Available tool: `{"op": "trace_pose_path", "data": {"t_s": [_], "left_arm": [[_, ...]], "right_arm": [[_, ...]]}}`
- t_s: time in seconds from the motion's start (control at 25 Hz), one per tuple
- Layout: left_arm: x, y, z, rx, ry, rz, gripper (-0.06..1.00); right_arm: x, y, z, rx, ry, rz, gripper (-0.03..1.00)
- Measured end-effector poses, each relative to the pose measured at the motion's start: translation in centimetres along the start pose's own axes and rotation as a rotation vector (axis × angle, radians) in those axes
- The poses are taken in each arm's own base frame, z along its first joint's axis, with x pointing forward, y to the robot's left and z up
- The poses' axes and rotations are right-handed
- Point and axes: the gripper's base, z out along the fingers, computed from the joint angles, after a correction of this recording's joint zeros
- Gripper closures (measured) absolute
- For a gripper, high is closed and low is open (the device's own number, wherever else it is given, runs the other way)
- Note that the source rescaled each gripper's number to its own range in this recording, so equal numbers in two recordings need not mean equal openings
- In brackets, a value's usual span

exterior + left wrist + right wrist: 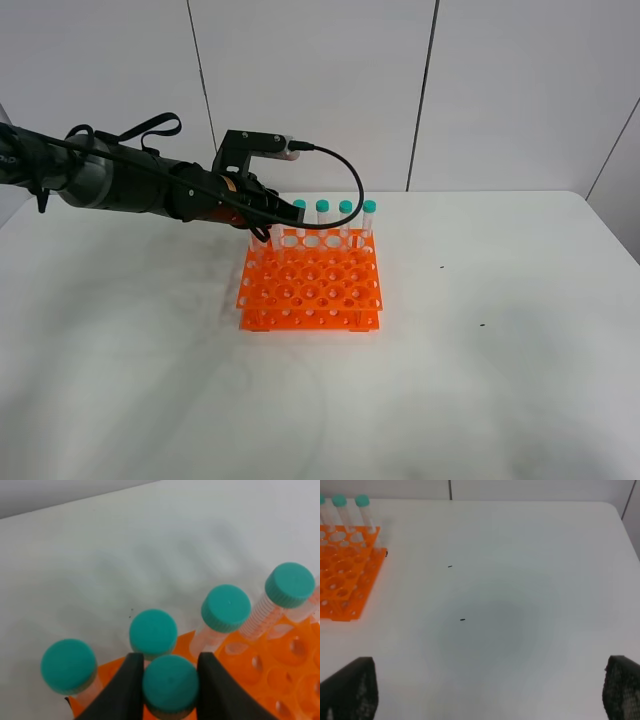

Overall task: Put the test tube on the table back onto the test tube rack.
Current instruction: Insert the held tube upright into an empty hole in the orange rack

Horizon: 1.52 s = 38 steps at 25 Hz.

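Left arm point(120, 185): tubular segments in glossy black and dark grey, with an orange band near the wrist. Thin black leads point(150, 128) are looped and strapped along its upper side.
Black angular wrist bracket point(250, 145): carries a small pale-ended camera body. A thick black cable point(345, 175) arcs away from it.
Left claw point(170, 680): two smooth, matte charcoal fingers point(125, 690), tapering toward rounded tips.
Right claw point(490, 662): two black fingers point(350, 690) with a coarse, grainy surface.
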Motion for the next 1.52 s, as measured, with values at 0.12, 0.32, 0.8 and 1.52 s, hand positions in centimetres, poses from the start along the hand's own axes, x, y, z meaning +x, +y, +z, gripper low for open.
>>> {"op": "trace_pose_path", "data": {"t_s": [0.12, 0.32, 0.8, 1.52], "left_arm": [[0.10, 0.01, -0.02, 0.000, 0.000, -0.001, 0.94], [0.61, 0.09, -0.19, -0.002, -0.019, -0.002, 0.94], [0.67, 0.11, -0.27, -0.002, -0.030, -0.023, 0.94], [0.83, 0.11, -0.27, -0.003, -0.013, 0.003, 0.94]], "right_arm": [[0.00, 0.00, 0.00, 0.000, 0.000, 0.000, -0.03], [0.00, 0.00, 0.00, 0.000, 0.000, 0.000, -0.03], [0.00, 0.00, 0.00, 0.000, 0.000, 0.001, -0.03], [0.00, 0.00, 0.00, 0.000, 0.000, 0.001, -0.03]]}}
